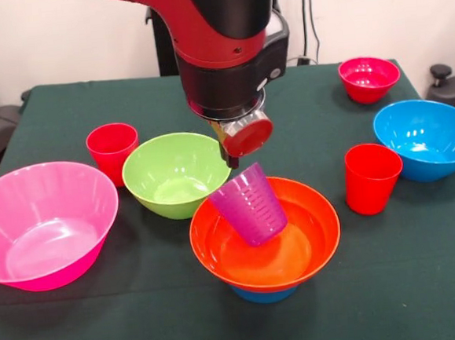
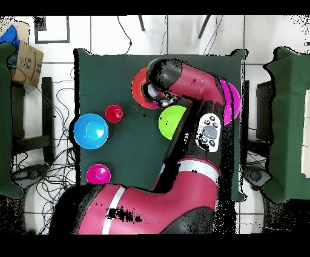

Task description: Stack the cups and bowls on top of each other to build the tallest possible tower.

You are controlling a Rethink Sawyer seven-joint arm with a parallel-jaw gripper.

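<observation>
pincer (image 1: pixel 233 155) at the purple cup's (image 1: pixel 250 205) rim, whether it is gripping cannot be told | purple cup leaning tilted inside the orange bowl (image 1: pixel 297 247) | orange bowl sitting on a small blue bowl (image 1: pixel 263 295) at the desk's (image 1: pixel 82 323) front | lime green bowl (image 1: pixel 174 174) just beside

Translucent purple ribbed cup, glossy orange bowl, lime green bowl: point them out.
Translucent purple ribbed cup (image 1: pixel 250 204): front view, on its side wall.
Glossy orange plastic bowl (image 1: pixel 316 246): front view, on its right rim.
Lime green plastic bowl (image 2: pixel 169 120): overhead view, on its inside.
</observation>
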